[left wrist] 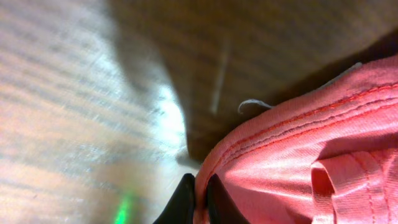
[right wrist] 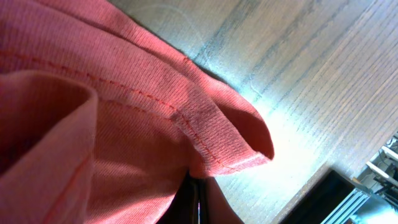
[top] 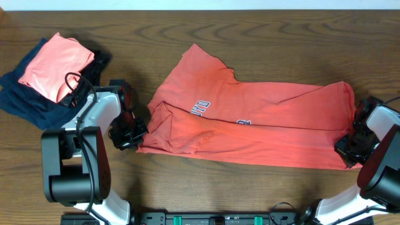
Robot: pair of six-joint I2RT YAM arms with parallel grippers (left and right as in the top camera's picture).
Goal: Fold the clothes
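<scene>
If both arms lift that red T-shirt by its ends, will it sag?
Probably floppy: the T-shirt lies in soft wrinkles and folds, so its middle would likely sag between the left gripper and right gripper. It looks thin and light; the knit seems unlikely to slip.

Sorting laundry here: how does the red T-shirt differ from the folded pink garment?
The T-shirt is darker red with white lettering; the pink garment is paler and plain. The T-shirt lies spread on the table; the pink garment sits folded on a navy garment. Both are cloth.
</scene>
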